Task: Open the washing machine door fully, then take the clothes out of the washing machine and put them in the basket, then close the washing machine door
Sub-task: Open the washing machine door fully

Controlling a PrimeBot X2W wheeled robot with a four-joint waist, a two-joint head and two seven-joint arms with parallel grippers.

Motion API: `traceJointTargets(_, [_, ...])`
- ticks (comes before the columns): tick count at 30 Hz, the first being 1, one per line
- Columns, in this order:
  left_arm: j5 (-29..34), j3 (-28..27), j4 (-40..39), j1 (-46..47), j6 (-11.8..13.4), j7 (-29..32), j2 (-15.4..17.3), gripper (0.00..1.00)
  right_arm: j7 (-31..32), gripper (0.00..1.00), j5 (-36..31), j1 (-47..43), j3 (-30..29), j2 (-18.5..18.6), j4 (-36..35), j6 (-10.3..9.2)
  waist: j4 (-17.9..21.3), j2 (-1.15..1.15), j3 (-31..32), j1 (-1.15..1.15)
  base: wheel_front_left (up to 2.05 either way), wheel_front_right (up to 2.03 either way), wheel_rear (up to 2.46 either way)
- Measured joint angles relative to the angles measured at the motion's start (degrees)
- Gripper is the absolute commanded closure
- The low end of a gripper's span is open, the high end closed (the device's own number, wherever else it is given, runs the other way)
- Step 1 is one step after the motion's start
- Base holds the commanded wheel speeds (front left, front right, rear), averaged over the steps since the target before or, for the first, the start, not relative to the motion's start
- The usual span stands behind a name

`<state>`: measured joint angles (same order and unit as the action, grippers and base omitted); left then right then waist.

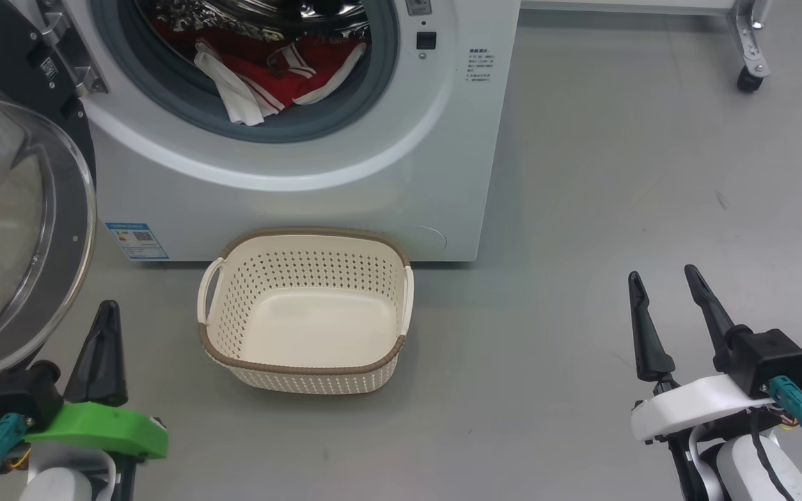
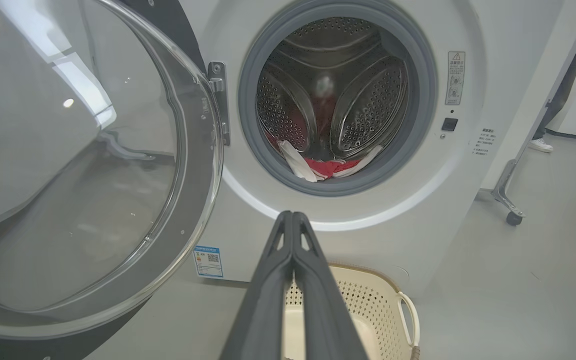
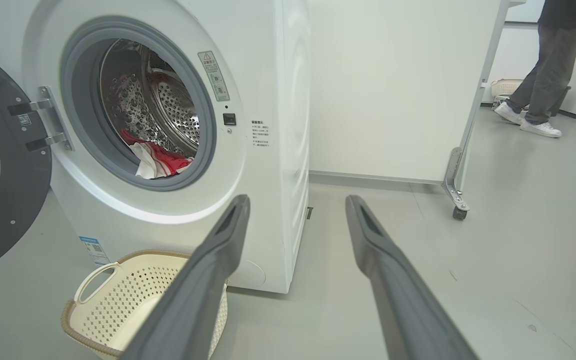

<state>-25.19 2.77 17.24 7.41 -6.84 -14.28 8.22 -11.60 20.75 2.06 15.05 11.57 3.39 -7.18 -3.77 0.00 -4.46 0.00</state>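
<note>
My left gripper (image 1: 109,311), on its green plastic mount (image 1: 101,424), sits closest, low at my left, its two long dark fingers pressed together on nothing. My right gripper (image 1: 663,273), on a white mount (image 1: 693,403), hangs low at my right, fingers spread apart and holding nothing above the grey floor (image 1: 617,174).

The round washing machine door (image 1: 14,229), black-rimmed with a bulging clear glass bowl, stands swung out just beside the left gripper. I judge that the first hazard: lifting that arm toward the opening could clip the glass and swing the door into my path.

The bright red and white jersey clothes (image 1: 282,69) lie at the front of the perforated steel drum (image 2: 368,100), one white panel draped over the grey rubber seal (image 1: 282,132) of the big white front-loading washing machine (image 1: 303,202). A pull could snag fabric on that seal, or bring out one garment only.

The small cream perforated plastic basket (image 1: 307,268) with its brown rim sits on the floor just before the machine, below the opening, with nothing in it. It looks light, so a forearm brushing it might shove it aside, and the drop would then miss.
</note>
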Motion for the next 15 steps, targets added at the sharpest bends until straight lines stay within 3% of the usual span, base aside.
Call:
traceJointTargets(2, [1.2, 0.7, -1.9, -0.1, 0.0, -0.1, 0.0, 1.00, -0.2, 0.00, 0.0, -0.2, -0.1, 0.0, -0.1, 0.00, 0.7, 0.00, 0.2, 0.00, 0.00, 0.00, 0.00])
traceJointTargets(3, [1.4, 0.8, -2.7, -0.2, 0.0, -0.1, -0.2, 0.84, -0.2, 0.00, 0.0, -0.3, -0.2, 0.0, -0.2, 0.00, 1.0, 0.00, 0.2, 0.00, 0.00, 0.00, 0.00])
traceJointTargets(4, [1.6, 0.8, -3.4, -0.3, 0.0, -0.1, -0.4, 0.31, -0.3, 0.00, 0.0, -0.3, -0.3, 0.0, -0.3, 0.00, 1.3, 0.00, 0.3, 0.00, 0.00, 0.00, 0.00])
traceJointTargets(5, [1.8, 1.1, -3.9, -0.5, 0.0, -0.1, -0.4, 0.00, -0.3, 0.00, 0.0, -0.3, -0.4, 0.0, -0.3, 0.00, 1.5, 0.00, 0.3, 0.00, 0.00, 0.00, 0.00])
traceJointTargets(15, [2.7, 2.8, -5.9, -3.5, 0.0, -0.1, -1.6, 0.00, -0.8, 0.00, 0.2, -1.7, -0.9, -0.2, -0.3, 0.00, 2.6, 0.00, 0.3, 0.00, 0.00, 0.00, 0.00])
